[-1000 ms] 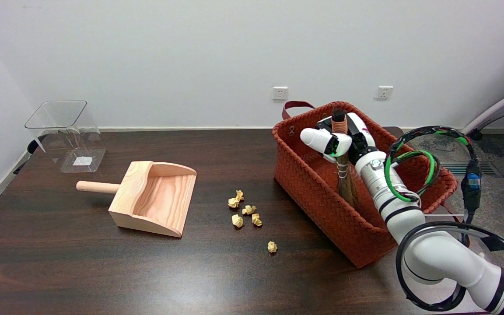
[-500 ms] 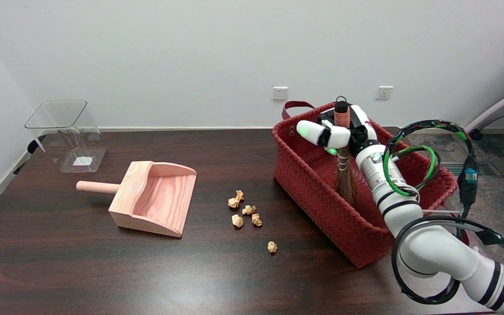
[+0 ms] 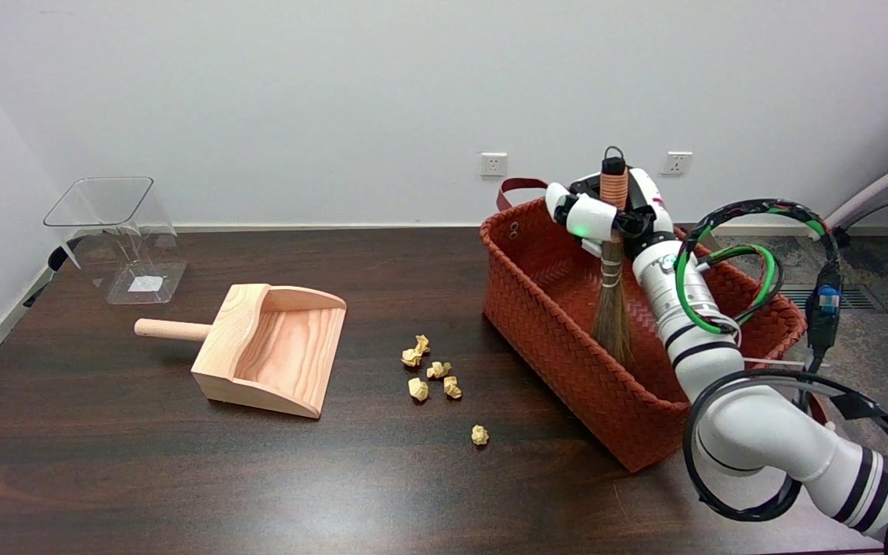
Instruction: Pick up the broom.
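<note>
Head view showed my right hand [image 3: 606, 218] wrapped around the broom [image 3: 612, 297] just under the orange-wound top of its handle, the fingers [image 3: 589, 216] curled in and clamped on the shaft. The broom hung close to upright, its long axis running top to bottom in the picture, black cap and loop above the hand, bristles fanning out below. Those bristles sat inside the red woven basket [image 3: 567, 362], and I could not tell whether their tips touched the basket floor or hung just off it. I judged the pickup as under way but not finished, since the brush end was below the rim.

The relation that mattered to me was bristles against the basket's near wall: the brush end looked near that wall in the picture, so a sideways pull to the left risked catching it on the weave and tipping the basket. Straight up was the open way, with nothing above the hand but bare wall behind.

Left of the basket, the desk [image 3: 105, 478] offered free room. The crumpled paper scraps [image 3: 432, 370] lay in a loose cluster well apart from the basket, one scrap nearer to me than the rest. The wooden dustpan [image 3: 270, 351] sat further left, its handle pointing left, and the clear plastic bin [image 3: 116, 239] stood at the far left corner.
</note>
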